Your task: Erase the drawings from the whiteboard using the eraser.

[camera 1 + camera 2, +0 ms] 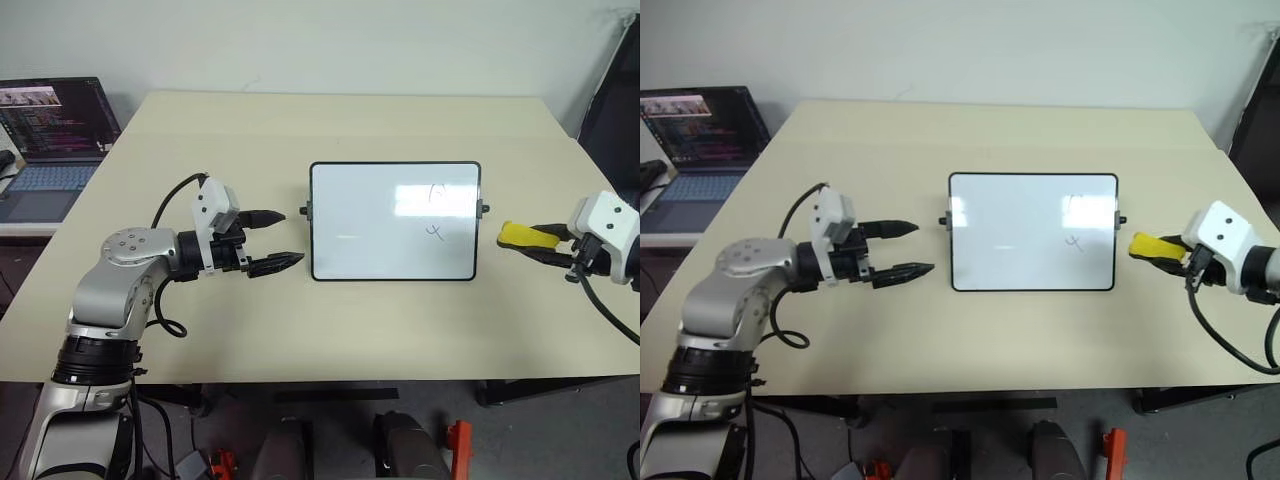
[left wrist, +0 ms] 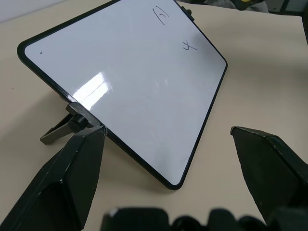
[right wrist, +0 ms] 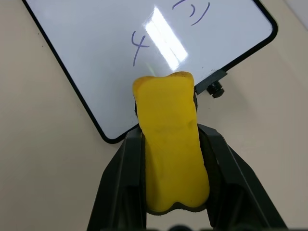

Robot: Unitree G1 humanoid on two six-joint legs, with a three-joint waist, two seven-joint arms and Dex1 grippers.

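- right hand (image 1: 545, 240) is clamped on the eraser (image 1: 520, 235), hanging just off the whiteboard (image 1: 395, 222)'s right edge
- left hand (image 1: 272, 240) has its fingers apart, near the board's left knob
- two drawings (image 1: 436, 210) sit upper right, unwiped
- next up i'd guess: swing the eraser inward and press it flat on those marks
- board's propped on the surface (image 1: 300, 330)

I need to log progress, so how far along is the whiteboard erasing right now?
Done: the right gripper is shut on the yellow eraser, beside the whiteboard. In hand: the open left gripper waits at the board's other side. Left: two drawings, a loop and a 4, remain on the board, unwiped.
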